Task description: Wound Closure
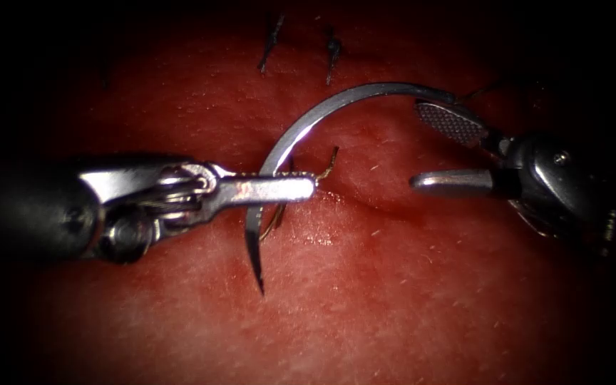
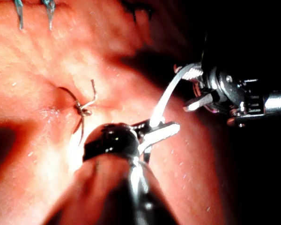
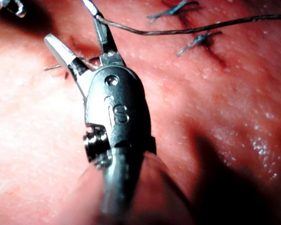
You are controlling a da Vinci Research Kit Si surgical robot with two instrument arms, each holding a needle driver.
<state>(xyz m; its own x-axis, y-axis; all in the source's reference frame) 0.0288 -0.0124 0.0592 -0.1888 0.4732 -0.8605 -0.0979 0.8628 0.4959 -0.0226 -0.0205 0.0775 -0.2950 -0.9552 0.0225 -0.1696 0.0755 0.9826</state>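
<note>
The left pincer (image 1: 279, 189) comes in from the left and is clenched on the needle (image 1: 301, 132), grasping it on the lower third of its curve, a short way above the sharp tip. The needle is free of the tissue (image 1: 408, 306): its tip points down over the surface below the left pincer, and its body arches up and to the right. The right pincer (image 1: 440, 153) is released, its 2 jaws spread wide, with the upper jaw just beside the needle's blunt end and the lower jaw well below it; it grasps nothing. The thread (image 3: 187, 30) runs from the needle's blunt end across the tissue. A knotted stitch (image 2: 84, 105) with short tails sits on the cut (image 1: 365, 203) just behind the left pincer. 2 blue cut ends of thread (image 1: 271, 44) stand farther up the tissue.
</note>
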